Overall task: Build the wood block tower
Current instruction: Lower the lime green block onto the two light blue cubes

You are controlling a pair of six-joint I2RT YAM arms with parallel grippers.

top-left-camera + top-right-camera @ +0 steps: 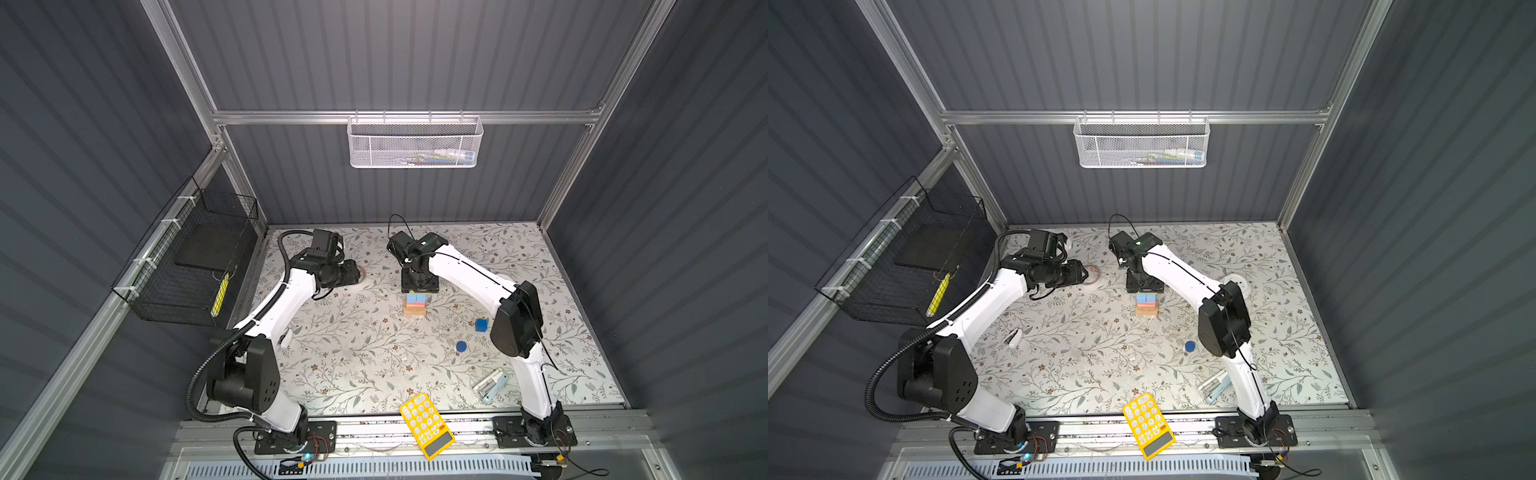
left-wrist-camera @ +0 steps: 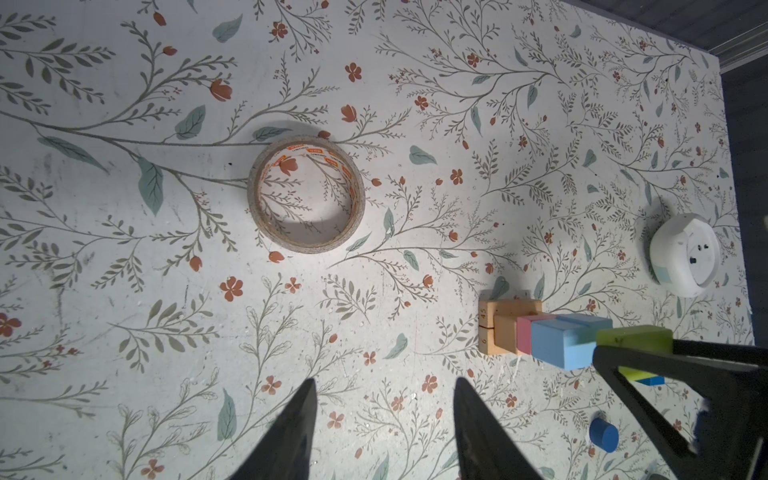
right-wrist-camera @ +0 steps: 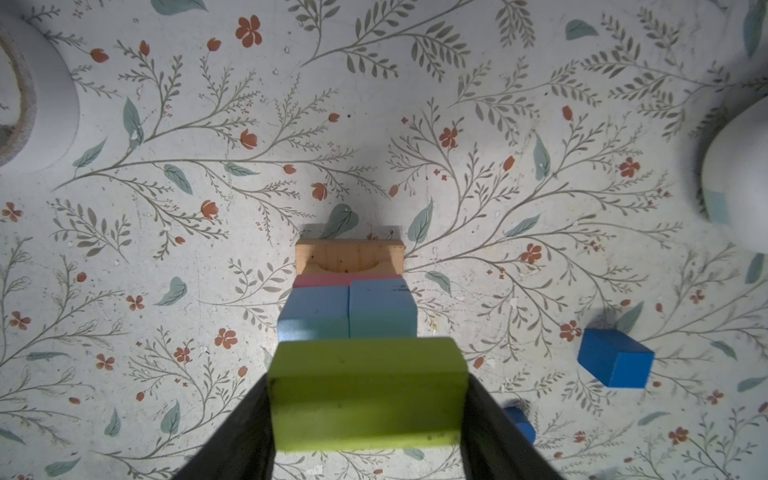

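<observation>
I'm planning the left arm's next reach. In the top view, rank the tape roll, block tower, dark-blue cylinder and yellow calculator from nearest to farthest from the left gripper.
From the left gripper, in a top view:
1. tape roll: right beside it, at the back.
2. tower: mid-table.
3. dark-blue cylinder: farther right and forward.
4. yellow calculator: at the front edge.

So the right gripper [image 3: 368,380] has the lime-green bar [image 3: 365,411] pinched, just over two light-blue cubes [image 3: 313,311], pink bar [image 3: 345,280] and tan bar [image 3: 349,254]. Dark-blue cube [image 3: 615,357] sits off alone.
</observation>
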